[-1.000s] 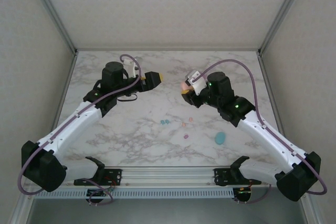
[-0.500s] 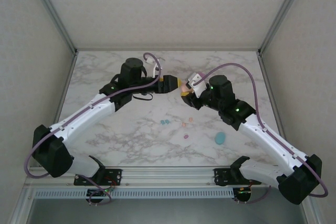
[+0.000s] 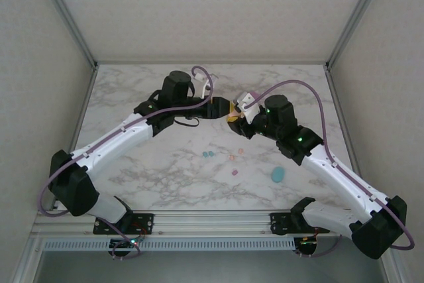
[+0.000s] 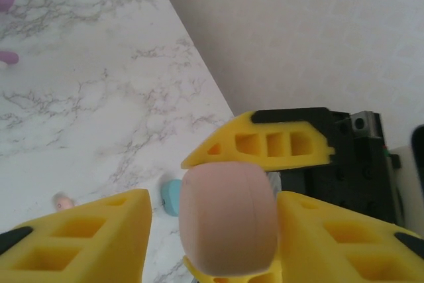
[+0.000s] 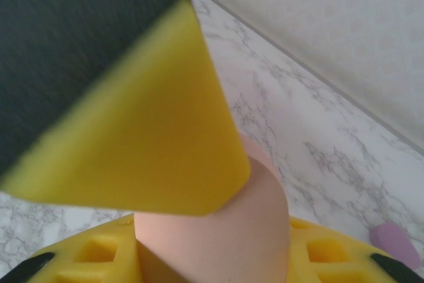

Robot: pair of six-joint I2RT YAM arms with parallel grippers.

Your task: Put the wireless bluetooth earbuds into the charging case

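Observation:
A peach-pink charging case (image 4: 228, 220) hangs above the table's far middle, with my right gripper (image 3: 234, 116) shut on it. The case (image 5: 252, 230) fills the space between the right gripper's (image 5: 212, 246) yellow fingers. My left gripper (image 3: 225, 107) meets it from the left. Its jaws stand on either side of the same case in the left wrist view, where the left gripper (image 4: 213, 207) shows a gap at one finger (image 4: 99, 230). Tiny earbuds lie on the marble: teal ones (image 3: 208, 154), peach ones (image 3: 232, 158) and a pink one (image 3: 235, 172).
A teal case (image 3: 277, 175) lies on the table at the right front, also the teal case (image 4: 171, 197) behind the left fingers. A purple piece (image 5: 394, 243) lies on the marble. Walls and metal rails (image 3: 73, 31) close in the table on three sides.
My left arm has swung right to the right gripper, and its jaws have narrowed around the peach-pink case. The right gripper has kept its hold and shifted slightly.

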